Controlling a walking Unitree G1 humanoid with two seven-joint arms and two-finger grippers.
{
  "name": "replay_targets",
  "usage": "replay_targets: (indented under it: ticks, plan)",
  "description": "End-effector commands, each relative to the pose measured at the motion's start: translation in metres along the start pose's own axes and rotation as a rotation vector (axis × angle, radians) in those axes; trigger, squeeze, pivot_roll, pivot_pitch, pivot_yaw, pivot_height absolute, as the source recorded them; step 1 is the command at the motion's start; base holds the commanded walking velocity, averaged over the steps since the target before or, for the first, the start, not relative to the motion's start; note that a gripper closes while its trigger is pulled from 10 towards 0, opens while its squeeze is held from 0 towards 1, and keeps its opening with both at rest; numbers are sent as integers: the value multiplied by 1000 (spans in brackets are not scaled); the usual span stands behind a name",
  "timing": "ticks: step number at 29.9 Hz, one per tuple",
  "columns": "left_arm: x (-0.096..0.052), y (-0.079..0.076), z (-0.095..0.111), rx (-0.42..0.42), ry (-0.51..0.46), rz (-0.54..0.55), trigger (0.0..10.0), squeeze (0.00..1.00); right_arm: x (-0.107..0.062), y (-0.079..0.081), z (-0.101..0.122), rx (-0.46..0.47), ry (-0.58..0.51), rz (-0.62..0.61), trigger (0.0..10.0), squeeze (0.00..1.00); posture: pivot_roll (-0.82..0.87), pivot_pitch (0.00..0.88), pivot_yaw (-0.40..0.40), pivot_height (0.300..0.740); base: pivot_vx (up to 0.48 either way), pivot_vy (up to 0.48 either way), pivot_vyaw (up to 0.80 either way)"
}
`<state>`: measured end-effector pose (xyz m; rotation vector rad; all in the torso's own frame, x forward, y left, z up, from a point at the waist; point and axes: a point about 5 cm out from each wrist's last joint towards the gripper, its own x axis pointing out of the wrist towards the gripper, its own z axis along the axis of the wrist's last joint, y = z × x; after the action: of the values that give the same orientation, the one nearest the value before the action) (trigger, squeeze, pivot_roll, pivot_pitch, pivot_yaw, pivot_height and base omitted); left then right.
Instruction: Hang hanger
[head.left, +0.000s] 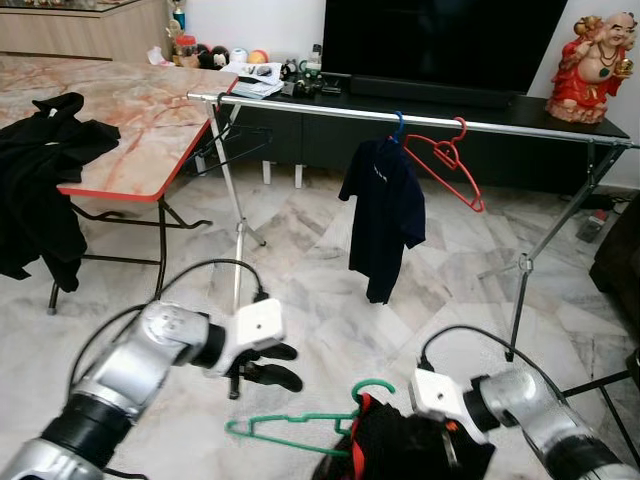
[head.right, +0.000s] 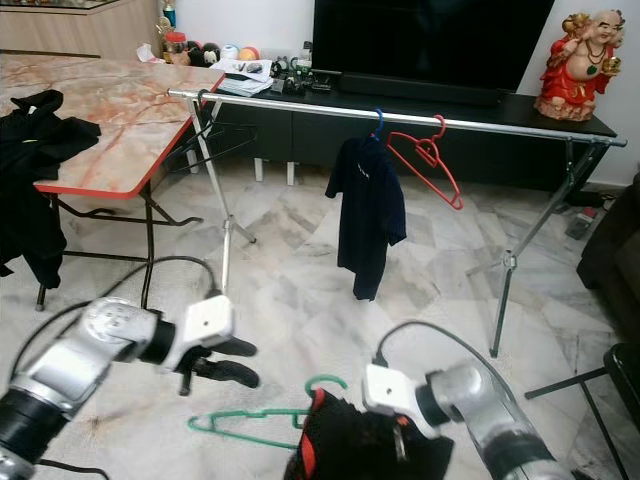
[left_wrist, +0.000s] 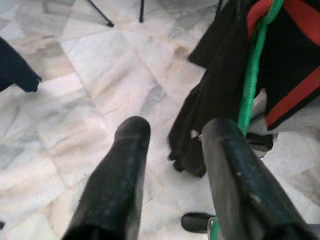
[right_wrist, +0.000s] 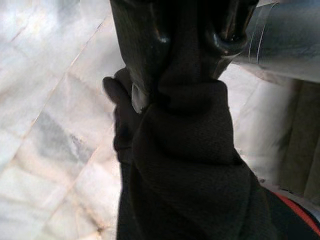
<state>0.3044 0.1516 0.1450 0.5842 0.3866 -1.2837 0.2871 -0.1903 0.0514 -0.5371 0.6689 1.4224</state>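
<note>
The right gripper is low over the marble floor, its fingers pinched on the dark fabric of a black garment with red trim. That garment hangs on a green hanger, whose hook curls up just beside this gripper on its inner side. The left gripper hovers with fingers spread, holding nothing, just above the hanger's free end; in its wrist view one finger overlaps the green bar. Well beyond both grippers stands the silver clothes rail, carrying a navy shirt and a red hanger.
</note>
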Motion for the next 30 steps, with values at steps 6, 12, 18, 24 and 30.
replay_targets:
  ticks: [6,12,18,24,30]
  plan:
    - [-18,15,-19,-112,-54,349,10000,1000,-19,-22,-2,68,-37,-322,0,0,28,45,-73,740,0,0,0]
    - [-6,-1,-56,-228,4,474,10000,1000,-32,-45,23,133,-174,-536,0,0,24,52,-71,740,0,0,0]
    - [19,-17,-73,-283,35,451,10000,0,-34,-56,58,64,-242,-573,0,0,10,51,-71,740,0,0,0]
    - [37,-12,-69,-258,23,499,10000,0,-27,-56,94,-8,-313,-556,0,0,15,50,-72,740,0,0,0]
    - [48,0,-67,-280,17,637,10000,0,-18,-54,121,-41,-351,-552,0,0,1,52,-70,740,0,0,0]
